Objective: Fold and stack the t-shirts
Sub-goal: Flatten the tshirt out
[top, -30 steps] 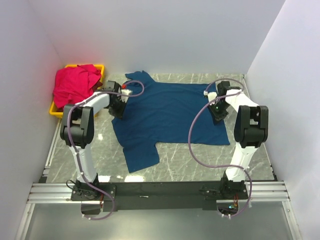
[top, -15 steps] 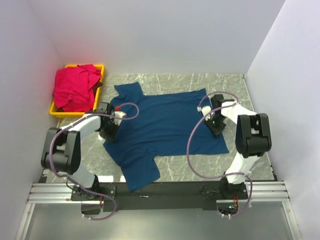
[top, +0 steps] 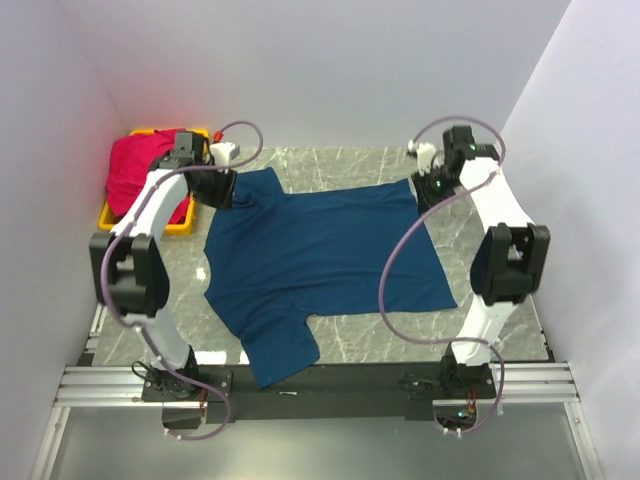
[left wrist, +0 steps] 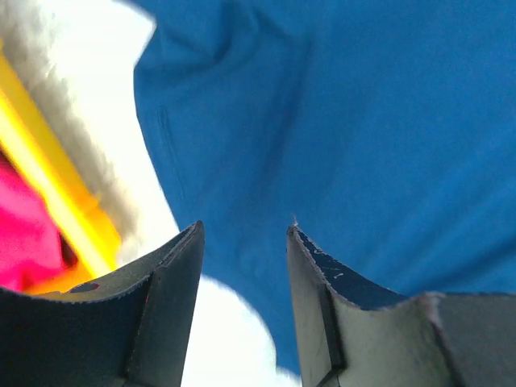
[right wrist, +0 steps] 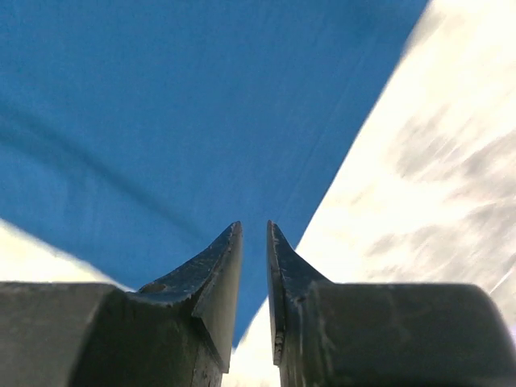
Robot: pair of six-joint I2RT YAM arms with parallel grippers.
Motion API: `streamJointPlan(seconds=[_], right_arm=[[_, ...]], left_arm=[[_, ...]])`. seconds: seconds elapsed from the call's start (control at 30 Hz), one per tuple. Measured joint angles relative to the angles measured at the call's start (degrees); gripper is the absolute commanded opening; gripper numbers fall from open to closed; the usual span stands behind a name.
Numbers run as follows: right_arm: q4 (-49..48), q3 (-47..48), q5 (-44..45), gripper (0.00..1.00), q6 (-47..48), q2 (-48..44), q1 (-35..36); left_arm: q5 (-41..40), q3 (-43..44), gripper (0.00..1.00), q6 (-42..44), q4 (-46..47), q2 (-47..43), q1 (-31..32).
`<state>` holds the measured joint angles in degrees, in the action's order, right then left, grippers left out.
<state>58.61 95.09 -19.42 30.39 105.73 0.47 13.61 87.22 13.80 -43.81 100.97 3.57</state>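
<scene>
The navy blue t-shirt (top: 320, 260) lies spread flat on the marble table, one sleeve toward the near edge. My left gripper (top: 222, 190) hovers over its far left corner with the jaws apart and nothing between them. In the left wrist view the left gripper (left wrist: 246, 230) has the blue cloth (left wrist: 363, 121) below it. My right gripper (top: 428, 190) is over the far right corner. In the right wrist view the right gripper (right wrist: 254, 226) shows a narrow gap, empty, above the shirt's edge (right wrist: 161, 121). The red-pink t-shirt (top: 135, 170) lies bunched in the bin.
The yellow plastic bin (top: 110, 222) stands at the far left corner, close to my left arm, and shows in the left wrist view (left wrist: 48, 185). White walls close in the table on the left, back and right. Bare marble (top: 480, 170) lies to the shirt's right.
Both grippers moved from the shirt's sides to its far corners. The navy shirt shifted toward the near left and lies flatter. The red-pink shirt has not moved.
</scene>
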Motion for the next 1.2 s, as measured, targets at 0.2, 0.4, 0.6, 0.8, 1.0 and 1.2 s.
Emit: streamJointPlan(seconds=[0.2, 0.4, 0.6, 0.8, 1.0, 1.2], right_arm=[[-5.51, 12.33, 0.5, 0.17, -6.51, 12.7, 0.63], [-11.78, 13.57, 5.11, 0.23, -13.22, 19.67, 1.66], [-17.92, 21.46, 10.12, 0.31, -18.43, 25.57, 1.9], [-21.97, 26.8, 11.69, 0.39, -22.73, 29.44, 1.9], [-23.54, 29.29, 11.56, 0.4, -26.29, 33.14, 1.9], [-23.45, 28.79, 11.17, 0.41, -28.04, 34.29, 1.84]], left_arm=[[1.73, 5.46, 0.52, -3.32, 1.95, 11.58, 0.0], [3.3, 11.91, 0.56, -6.62, 2.12, 19.06, 0.02], [4.15, 14.03, 0.61, -7.54, 3.04, 20.2, 0.59], [4.57, 10.45, 0.62, -7.56, 3.72, 20.2, 1.73], [4.61, 8.35, 0.65, -7.65, 3.8, 20.15, 2.32], [4.74, 6.4, 0.65, -7.67, 4.44, 19.37, 2.51]])
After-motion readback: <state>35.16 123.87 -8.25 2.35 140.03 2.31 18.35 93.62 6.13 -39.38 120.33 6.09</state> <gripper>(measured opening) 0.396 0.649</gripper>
